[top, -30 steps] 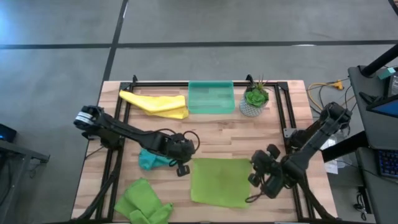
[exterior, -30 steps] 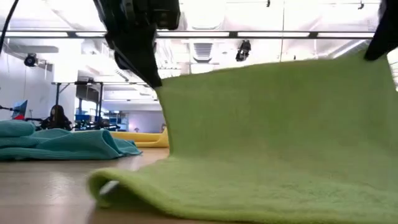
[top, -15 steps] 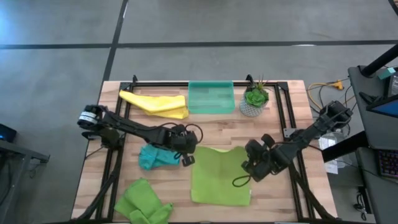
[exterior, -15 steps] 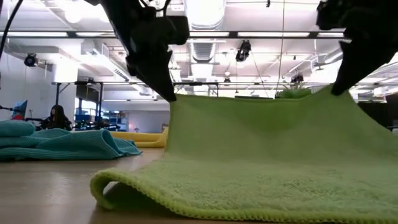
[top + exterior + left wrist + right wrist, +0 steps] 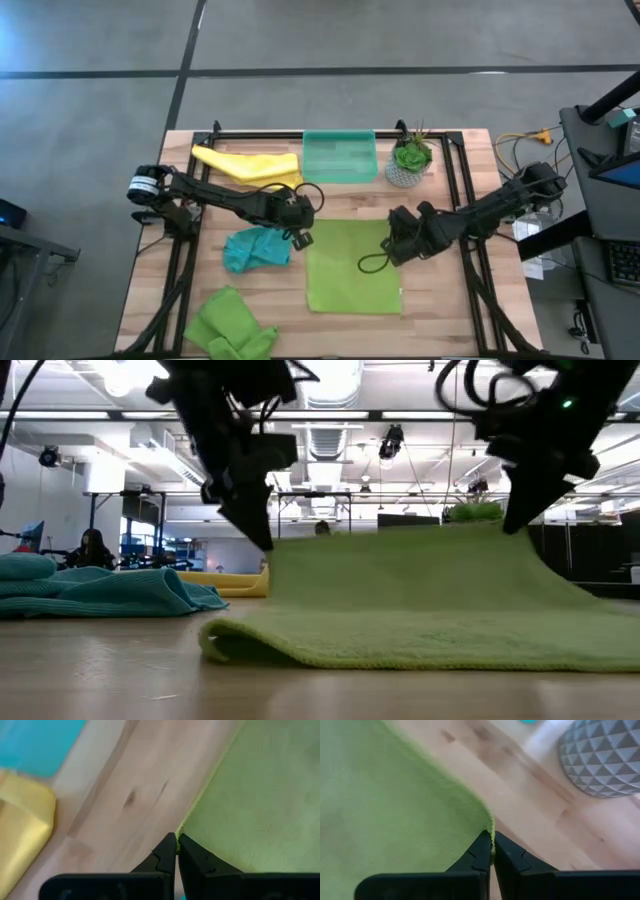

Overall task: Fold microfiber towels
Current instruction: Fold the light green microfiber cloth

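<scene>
You have the left gripper (image 5: pixel 300 226) and right gripper (image 5: pixel 392 231) each clenched on a far corner of the green towel (image 5: pixel 352 268) at mid-table, its first fold unfinished. The yellow towel (image 5: pixel 250 165) lies loosely folded; the blue towel (image 5: pixel 254 248) and second green towel (image 5: pixel 230 323) lie crumpled, unfolded.

- Green towel (image 5: pixel 352 268): lime, spread near the table's centre toward 5 o'clock, its far edge lifted, both far corners pinched, front edge doubled under.
- Teal towel (image 5: pixel 255 249): crumpled, just beside it at 9 o'clock.
- Yellow towel (image 5: pixel 250 165): loosely folded, at 11 o'clock.
- Second green towel (image 5: pixel 228 326): rumpled, at 7 o'clock.
</scene>
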Motion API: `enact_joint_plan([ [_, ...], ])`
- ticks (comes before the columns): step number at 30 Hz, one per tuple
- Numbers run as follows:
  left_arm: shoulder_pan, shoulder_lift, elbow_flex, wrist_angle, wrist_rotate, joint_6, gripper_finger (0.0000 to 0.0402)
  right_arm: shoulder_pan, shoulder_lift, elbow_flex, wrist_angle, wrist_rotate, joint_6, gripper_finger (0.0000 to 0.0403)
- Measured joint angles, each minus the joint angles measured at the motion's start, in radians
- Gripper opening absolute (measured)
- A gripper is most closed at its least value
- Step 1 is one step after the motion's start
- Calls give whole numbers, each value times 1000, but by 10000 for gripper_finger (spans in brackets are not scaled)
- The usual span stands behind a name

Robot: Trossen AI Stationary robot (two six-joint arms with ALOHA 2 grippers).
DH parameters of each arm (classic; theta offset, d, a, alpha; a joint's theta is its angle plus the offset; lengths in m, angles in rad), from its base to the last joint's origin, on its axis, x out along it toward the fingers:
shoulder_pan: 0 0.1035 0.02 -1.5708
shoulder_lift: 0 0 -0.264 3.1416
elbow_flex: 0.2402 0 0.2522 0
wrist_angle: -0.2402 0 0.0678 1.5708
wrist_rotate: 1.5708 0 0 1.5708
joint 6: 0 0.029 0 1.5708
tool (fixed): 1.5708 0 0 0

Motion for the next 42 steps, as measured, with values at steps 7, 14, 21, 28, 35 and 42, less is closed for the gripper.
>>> enact_joint_plan([
  [7, 27, 0, -60, 47, -5, -1, 63, -85, 0, 8, -9, 15, -23, 71],
  [14, 56, -27, -56, 42, -33, 0, 150, -94, -57, 40, -12, 84, -59, 123],
  [21, 55, -98, -57, 21, 347, 47, 175, 156, -207, 12, 117, 39, -122, 133],
  [28, -160, -121, -59, 79, 447, 50, 175, 574, -197, -108, 506, 64, -5, 115],
  [35, -451, -85, -59, 190, 118, 35, 176, 720, -10, -88, 535, 79, 168, 87],
  [42, -547, -2, -42, 326, 20, -35, 176, 738, 66, -76, 538, 78, 207, 74],
])
